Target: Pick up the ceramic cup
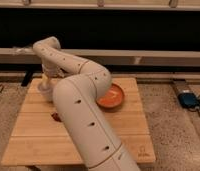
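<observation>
view: one camera, high behind arm (85, 120) | faces: down over table (38, 142) (close) | gripper (46, 81): table's far-left
</observation>
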{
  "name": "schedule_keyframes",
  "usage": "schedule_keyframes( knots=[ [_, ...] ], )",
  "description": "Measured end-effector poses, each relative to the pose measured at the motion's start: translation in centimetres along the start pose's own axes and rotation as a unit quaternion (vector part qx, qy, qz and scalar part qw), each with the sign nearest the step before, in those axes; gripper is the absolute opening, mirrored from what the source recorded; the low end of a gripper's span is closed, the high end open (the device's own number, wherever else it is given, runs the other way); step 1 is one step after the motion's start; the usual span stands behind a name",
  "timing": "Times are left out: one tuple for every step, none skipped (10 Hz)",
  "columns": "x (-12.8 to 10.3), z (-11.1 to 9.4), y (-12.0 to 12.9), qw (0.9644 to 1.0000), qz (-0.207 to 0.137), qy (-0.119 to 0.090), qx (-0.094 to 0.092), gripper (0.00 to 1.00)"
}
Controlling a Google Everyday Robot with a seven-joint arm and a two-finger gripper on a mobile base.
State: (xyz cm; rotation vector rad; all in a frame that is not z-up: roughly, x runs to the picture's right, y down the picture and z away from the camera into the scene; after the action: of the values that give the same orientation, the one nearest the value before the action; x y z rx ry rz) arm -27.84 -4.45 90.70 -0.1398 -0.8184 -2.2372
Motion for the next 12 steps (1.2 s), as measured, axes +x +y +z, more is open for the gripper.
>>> schedule_keyframes(
  knots=[
    [0.1,0.3,-0.4,1.0000,-0.001,0.000,0.003,0.80],
    [0.2,0.6,-0.7,1.0000,-0.001,0.000,0.006,0.79],
    [0.3,0.8,-1.0,1.0000,-0.002,0.000,0.009,0.73],
    [0.4,1.0,-1.1,0.9999,-0.002,0.000,0.010,0.66],
    [0.6,1.3,-1.4,0.9999,-0.005,0.000,0.013,0.53],
    [0.6,1.4,-1.5,0.9999,-0.007,-0.003,0.014,0.44],
    [0.6,1.6,-1.6,0.9998,-0.008,-0.005,0.016,0.35],
    [0.5,1.6,-1.6,0.9998,-0.009,-0.007,0.018,0.25],
    [0.3,1.4,-1.5,0.9997,-0.009,-0.009,0.023,0.13],
    [0.1,1.0,-1.4,0.9995,-0.010,-0.009,0.029,0.06],
    [0.0,0.1,-1.3,0.9992,-0.012,-0.007,0.038,0.00],
    [0.1,-1.3,-1.3,0.9987,-0.015,0.000,0.048,0.00]
  ],
)
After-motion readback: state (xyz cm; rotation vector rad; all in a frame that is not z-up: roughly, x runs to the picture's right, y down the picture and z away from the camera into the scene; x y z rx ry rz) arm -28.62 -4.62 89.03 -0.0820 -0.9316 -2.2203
